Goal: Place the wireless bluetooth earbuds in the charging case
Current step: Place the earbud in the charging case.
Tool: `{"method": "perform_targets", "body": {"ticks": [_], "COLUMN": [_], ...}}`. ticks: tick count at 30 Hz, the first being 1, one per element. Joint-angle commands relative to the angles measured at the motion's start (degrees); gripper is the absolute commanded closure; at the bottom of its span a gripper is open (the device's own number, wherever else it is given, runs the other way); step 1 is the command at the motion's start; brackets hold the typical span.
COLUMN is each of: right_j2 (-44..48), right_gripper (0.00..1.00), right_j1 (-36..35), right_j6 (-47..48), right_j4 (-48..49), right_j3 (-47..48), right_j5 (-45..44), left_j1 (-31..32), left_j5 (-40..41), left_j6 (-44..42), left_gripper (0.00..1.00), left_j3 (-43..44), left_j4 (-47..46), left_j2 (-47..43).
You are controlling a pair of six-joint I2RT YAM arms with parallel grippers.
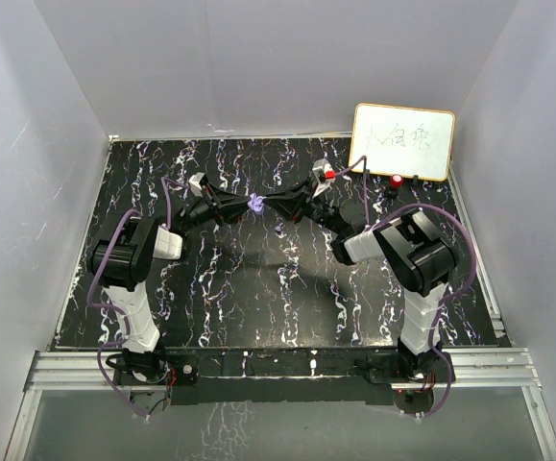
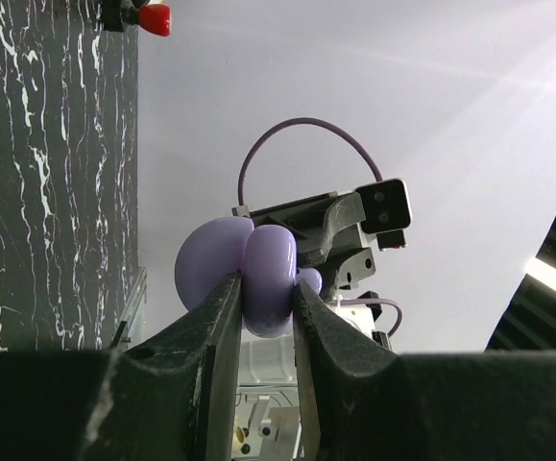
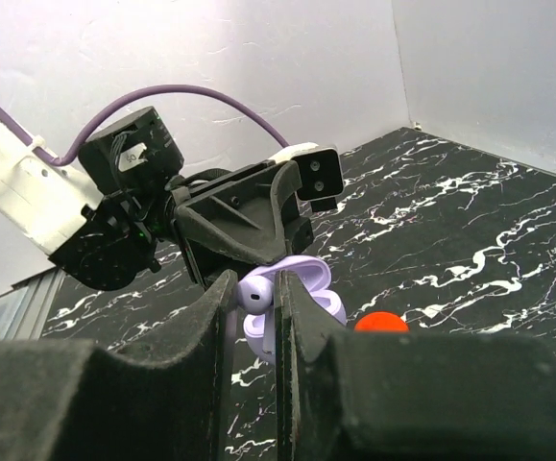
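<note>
L hand point(image 2: 268, 293): glossy round case point(image 2: 266, 259); R hand point(image 3: 254, 280): earbud point(image 3: 254, 296).

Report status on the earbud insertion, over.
Left gripper shut on purple case, held in air. Right gripper shut on pale purple earbud, right at the case. Nothing seen between them.

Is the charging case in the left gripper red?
No, the charging case clamped in the left gripper is pale purple, as the left wrist view shows.
</note>
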State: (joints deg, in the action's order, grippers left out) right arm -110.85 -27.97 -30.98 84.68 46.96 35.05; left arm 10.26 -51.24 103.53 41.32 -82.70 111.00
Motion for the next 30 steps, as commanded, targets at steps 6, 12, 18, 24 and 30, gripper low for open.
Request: {"method": "perform_targets", "body": {"ticks": [6, 12, 18, 24, 30], "right_j2": [1.16, 0.84, 0.01, -1.74, -2.79], "right_gripper": [1.00, 1.00, 1.00, 1.00, 1.00], "right_j1": [-1.13, -1.21, -1.21, -1.21, -1.21], "right_j6": [1.44, 1.96, 2.33, 2.42, 2.31], "right_j4": [19.44, 19.41, 19.40, 19.45, 19.40], "right_j3": [0.99, 2.59, 4.88, 7.58, 9.40], "right_j5": [-2.78, -3.72, -4.75, -5.39, -5.13], "left_j1": [1.32, 1.59, 1.56, 1.59, 1.69], "left_j5": [1.81, 3.49, 6.67, 8.70, 8.79], "left_j6": [1.20, 5.45, 10.49, 11.98, 12.93], "left_gripper": [1.00, 1.00, 1.00, 1.00, 1.00], "left_j3": [0.98, 0.35, -0.82, -2.09, -1.90], "left_j4": [-10.27, -13.94, -18.81, -19.61, -19.67], "left_j2": [-3.21, -2.10, -0.92, -1.82, -3.67]}}
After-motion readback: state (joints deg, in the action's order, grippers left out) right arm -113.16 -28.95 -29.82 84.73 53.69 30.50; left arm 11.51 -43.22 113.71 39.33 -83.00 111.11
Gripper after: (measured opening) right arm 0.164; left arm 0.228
